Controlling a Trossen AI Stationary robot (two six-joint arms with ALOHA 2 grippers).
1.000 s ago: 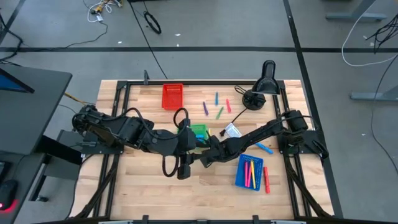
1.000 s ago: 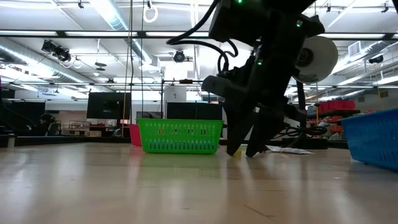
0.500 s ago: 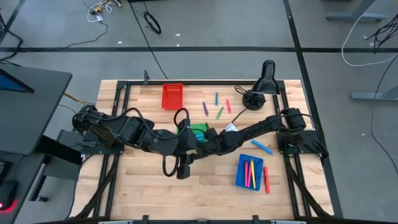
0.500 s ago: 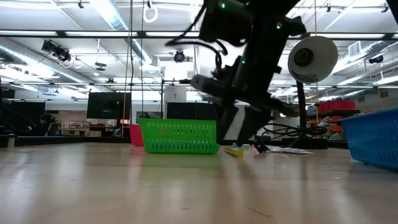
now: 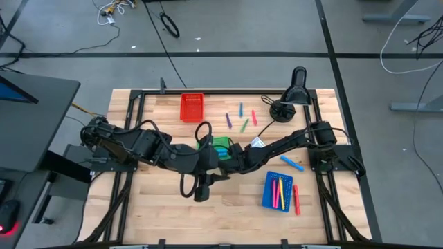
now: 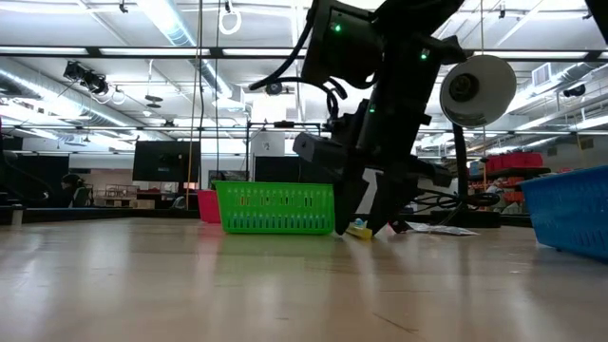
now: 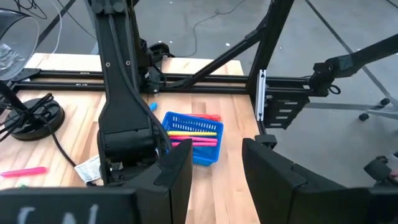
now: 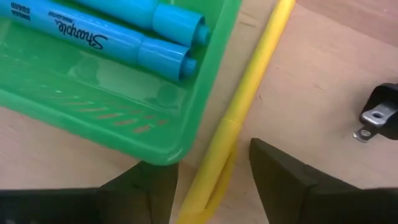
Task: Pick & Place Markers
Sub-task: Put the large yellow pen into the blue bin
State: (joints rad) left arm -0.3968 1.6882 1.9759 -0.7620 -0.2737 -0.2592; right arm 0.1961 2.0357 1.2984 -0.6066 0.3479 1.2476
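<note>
- A yellow marker (image 8: 239, 112) is seen lying flat on the desk, right against the outer wall of the green tray (image 8: 124, 118) near the middle of the desk; in the low view it (image 6: 358, 230) shows at the tray's (image 6: 275, 208) right-hand end.
- Two blue markers (image 8: 112, 34) are already held inside the green tray.
- Other markers are spread about: several (image 5: 241, 119) loose toward the far edge, one blue (image 5: 293, 164) near the right edge, a few in the blue tray (image 5: 267, 194) near the front edge, and a red one (image 5: 296, 199) just beside that tray.
- The step in hand is judged to be the pick of the yellow marker, with nothing yet gripped.
- The right gripper (image 8: 211, 180) is held low over the marker's end, its fingers (image 8: 292, 177) parted and set to either side of it, with nothing between them clamped.
- The next move is judged to call for a short descent and a closing of the fingers without the tray wall being caught.
- The right arm is stretched from the right edge toward the centre, wrist pitched down.
- The left gripper (image 7: 214, 174) is kept partly open and empty high above the desk, its arm reaching in from the left edge.
</note>
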